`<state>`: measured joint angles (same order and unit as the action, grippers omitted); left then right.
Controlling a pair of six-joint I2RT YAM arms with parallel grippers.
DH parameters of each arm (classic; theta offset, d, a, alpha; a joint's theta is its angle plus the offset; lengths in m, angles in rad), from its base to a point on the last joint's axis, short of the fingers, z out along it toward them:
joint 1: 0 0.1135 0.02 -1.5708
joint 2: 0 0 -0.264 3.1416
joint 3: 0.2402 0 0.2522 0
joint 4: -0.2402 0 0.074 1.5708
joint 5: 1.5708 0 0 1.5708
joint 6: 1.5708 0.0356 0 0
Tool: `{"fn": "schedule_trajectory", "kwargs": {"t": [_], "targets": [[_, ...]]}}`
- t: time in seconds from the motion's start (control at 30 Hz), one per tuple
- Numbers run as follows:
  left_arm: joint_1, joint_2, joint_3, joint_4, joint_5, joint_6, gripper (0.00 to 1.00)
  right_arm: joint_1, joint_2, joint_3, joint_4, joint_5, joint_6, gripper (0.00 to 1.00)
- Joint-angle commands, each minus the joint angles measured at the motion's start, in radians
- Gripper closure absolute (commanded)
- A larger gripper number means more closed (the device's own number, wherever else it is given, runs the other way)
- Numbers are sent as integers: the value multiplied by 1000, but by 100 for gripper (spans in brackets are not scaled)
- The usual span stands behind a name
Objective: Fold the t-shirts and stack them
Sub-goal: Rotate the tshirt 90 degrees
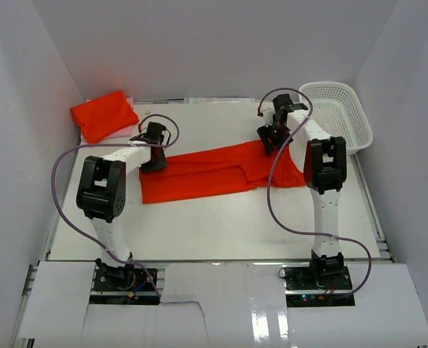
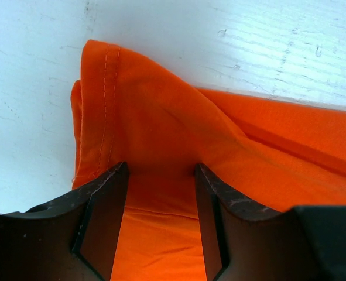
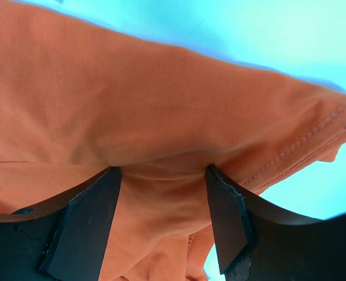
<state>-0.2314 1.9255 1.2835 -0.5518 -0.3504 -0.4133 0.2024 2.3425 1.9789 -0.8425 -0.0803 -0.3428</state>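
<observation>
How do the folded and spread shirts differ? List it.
The folded shirt is a compact bundle in the far corner; the spread shirt lies mid-table as a long strip. The folded shirt sits on a pink cloth; the left gripper and right gripper are at the spread shirt's ends. Both are orange-red.

The left gripper (image 2: 161,171) fills the bottom edge, its two dark fingers (image 2: 105,222) standing apart. An orange t-shirt (image 2: 178,123) spreads beyond and between them, a double-stitched hem (image 2: 107,99) running away above the left finger. The cloth is not pinched. Beyond the t-shirt lies the white table (image 2: 32,58).
</observation>
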Motion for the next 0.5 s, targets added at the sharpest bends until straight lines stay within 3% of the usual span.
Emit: {"fn": "schedule_trajectory", "kwargs": {"t": [0.0,0.27,0.47], "targets": [[23,21,-96,-137,-27,-27,40,-15,115,40,-1,24,-7,34],[20,-91,-251,-158,59,-59,41,-11,227,264,-26,4,-44,34],[-65,-135,-300,-204,80,-113,41,26,227,262,74,13,-94,19]]}}
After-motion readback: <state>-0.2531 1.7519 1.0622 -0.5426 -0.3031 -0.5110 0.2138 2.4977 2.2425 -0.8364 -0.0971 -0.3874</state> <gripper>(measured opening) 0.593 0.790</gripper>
